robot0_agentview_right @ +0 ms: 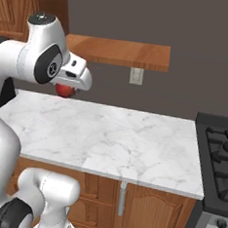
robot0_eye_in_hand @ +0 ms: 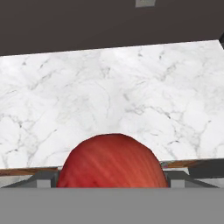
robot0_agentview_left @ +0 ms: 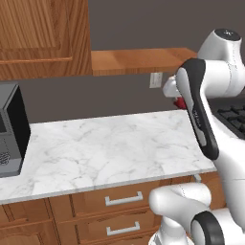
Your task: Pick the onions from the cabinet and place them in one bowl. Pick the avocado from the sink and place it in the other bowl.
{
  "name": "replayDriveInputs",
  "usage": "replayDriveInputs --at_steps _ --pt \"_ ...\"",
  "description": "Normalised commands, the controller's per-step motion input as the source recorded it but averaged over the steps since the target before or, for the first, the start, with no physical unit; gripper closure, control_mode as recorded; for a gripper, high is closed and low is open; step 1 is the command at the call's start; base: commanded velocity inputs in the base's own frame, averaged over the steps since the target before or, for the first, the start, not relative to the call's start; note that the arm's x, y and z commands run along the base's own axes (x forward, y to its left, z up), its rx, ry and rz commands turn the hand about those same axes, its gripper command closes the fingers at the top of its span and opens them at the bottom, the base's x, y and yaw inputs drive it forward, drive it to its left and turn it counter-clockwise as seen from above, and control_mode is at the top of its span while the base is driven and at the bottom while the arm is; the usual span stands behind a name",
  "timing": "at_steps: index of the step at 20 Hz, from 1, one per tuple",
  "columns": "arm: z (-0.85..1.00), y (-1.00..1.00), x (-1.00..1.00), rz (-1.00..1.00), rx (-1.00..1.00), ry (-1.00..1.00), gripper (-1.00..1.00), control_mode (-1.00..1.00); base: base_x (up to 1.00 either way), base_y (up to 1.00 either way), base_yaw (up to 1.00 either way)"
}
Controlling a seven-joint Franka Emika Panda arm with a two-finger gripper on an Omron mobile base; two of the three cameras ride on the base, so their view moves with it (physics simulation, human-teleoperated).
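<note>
The pincer (robot0_eye_in_hand: 112,177) is pinching a red apple (robot0_eye_in_hand: 112,161) between its fingers, holding it in the air above the white marble worktop (robot0_agentview_left: 110,148). In the right base view the apple (robot0_agentview_right: 64,90) is peeking out beneath the hand, below the open wooden cabinet shelf (robot0_agentview_right: 121,53).

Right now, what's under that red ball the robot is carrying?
Under the apple lies bare white marble counter, no bowl. The gripper holds the apple above it. The patch straight beneath is hidden by the apple.
</note>
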Motion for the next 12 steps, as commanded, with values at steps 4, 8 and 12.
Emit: replayDriveInputs --at_steps 4,8,12 --pt "-0.33 0.0 -0.26 0.0 0.0 0.0 1.0 -1.0 0.0 0.0 0.0" --pt "-0.31 0.01 -0.05 0.0 -0.01 0.02 1.0 -1.0 0.0 0.0 0.0" --pt "-0.13 0.01 0.0 0.0 -0.01 0.02 1.0 1.0 -0.01 0.0 0.0"
